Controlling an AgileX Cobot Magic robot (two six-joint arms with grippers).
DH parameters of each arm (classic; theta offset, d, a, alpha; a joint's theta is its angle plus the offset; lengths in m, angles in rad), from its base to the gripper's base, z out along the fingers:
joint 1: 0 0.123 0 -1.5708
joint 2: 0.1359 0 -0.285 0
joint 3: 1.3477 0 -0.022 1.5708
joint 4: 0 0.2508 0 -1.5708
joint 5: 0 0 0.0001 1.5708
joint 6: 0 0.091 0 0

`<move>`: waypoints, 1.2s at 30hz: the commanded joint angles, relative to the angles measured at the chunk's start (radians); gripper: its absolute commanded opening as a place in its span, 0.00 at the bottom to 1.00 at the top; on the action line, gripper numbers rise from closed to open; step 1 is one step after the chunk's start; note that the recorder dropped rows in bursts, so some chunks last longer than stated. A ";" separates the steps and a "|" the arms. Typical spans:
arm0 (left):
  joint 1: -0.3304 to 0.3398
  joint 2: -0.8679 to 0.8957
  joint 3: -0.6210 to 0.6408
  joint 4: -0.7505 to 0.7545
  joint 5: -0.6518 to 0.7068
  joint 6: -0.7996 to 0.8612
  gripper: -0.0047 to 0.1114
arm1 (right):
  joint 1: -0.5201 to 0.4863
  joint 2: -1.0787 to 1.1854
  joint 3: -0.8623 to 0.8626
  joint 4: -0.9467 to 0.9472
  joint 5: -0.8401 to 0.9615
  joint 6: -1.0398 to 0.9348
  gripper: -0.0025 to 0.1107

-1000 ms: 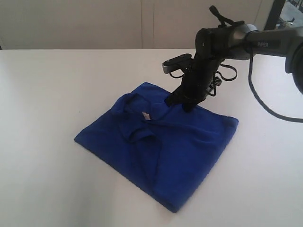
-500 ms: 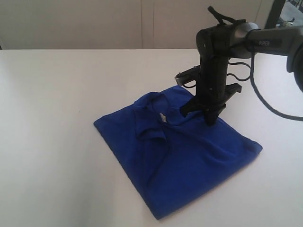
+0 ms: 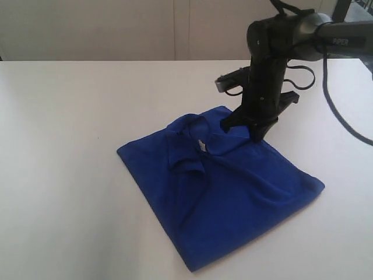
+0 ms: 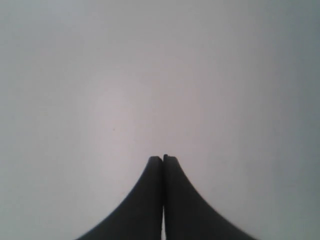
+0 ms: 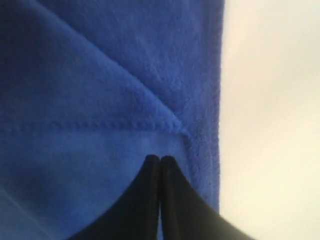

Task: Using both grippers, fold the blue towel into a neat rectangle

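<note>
By far edge of blue towel (image 3: 221, 198), R hand (image 5: 160, 159) pressed together; L hand (image 4: 163, 158) likewise over open table (image 3: 70, 116).

White smooth-topped counter (image 3: 70, 146): runs from the pale wall at the top of the frame to the lower edge. One item lies directly on it: a royal-blue terry cloth towel (image 3: 233, 210), roughly folded and creased, lower right of centre. A small white tag (image 3: 201, 144) shows near its bunched upper part.
</note>
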 commanded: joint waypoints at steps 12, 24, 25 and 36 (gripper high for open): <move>0.001 -0.008 -0.005 -0.002 0.008 -0.006 0.04 | -0.009 0.045 0.005 0.328 -0.186 -0.239 0.02; 0.001 -0.008 -0.005 -0.002 0.008 -0.006 0.04 | -0.009 0.102 0.005 0.317 -0.249 -0.090 0.02; 0.001 -0.008 -0.005 -0.002 0.008 -0.006 0.04 | -0.009 0.102 0.005 0.312 -0.262 -0.057 0.02; 0.001 -0.008 -0.005 -0.002 0.008 -0.006 0.04 | -0.009 0.102 0.005 0.088 -0.332 0.301 0.02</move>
